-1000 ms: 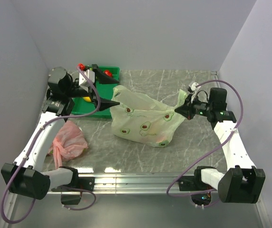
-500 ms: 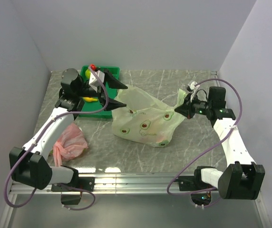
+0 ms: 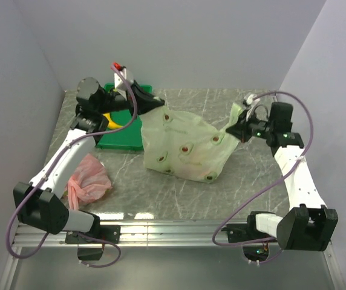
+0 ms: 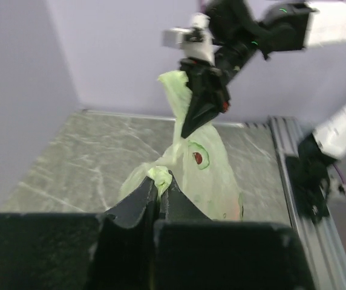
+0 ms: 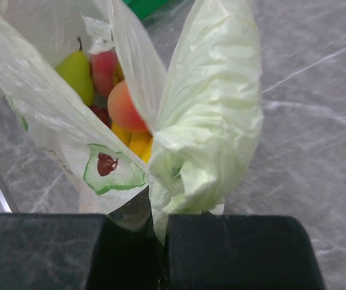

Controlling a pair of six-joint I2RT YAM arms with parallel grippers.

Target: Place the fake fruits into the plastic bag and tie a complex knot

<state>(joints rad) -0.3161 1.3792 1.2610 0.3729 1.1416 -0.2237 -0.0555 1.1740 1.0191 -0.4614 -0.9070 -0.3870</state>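
The plastic bag [image 3: 185,145] sits near the middle of the table [image 3: 233,193], slightly toward the far edge, and is pulled up between the two arms. The left gripper [image 3: 155,104] is closed on a bunched handle loop [image 4: 159,175] at the bag's far-left top. The right gripper [image 3: 233,128] is pinched shut on the other loop [image 5: 203,121] at the bag's right end. The fake fruits [image 5: 124,106] are inside: the right wrist view looks down the mouth at a peach, a green pear-shaped fruit and some red and yellow pieces.

The relation that matters is the line between the two held loops. It runs across the table from left to right, with the bag's long axis along it and the mouth gaping between them. Each arm holds its own end, so neither is nearer. A knot would likely need the loops brought together over the fruit and crossed.

A yellow fruit [image 3: 109,122] lies on the green tray [image 3: 121,136] at the far-left corner, so filling may not be complete. A pink bag [image 3: 87,181] lies near the left edge.
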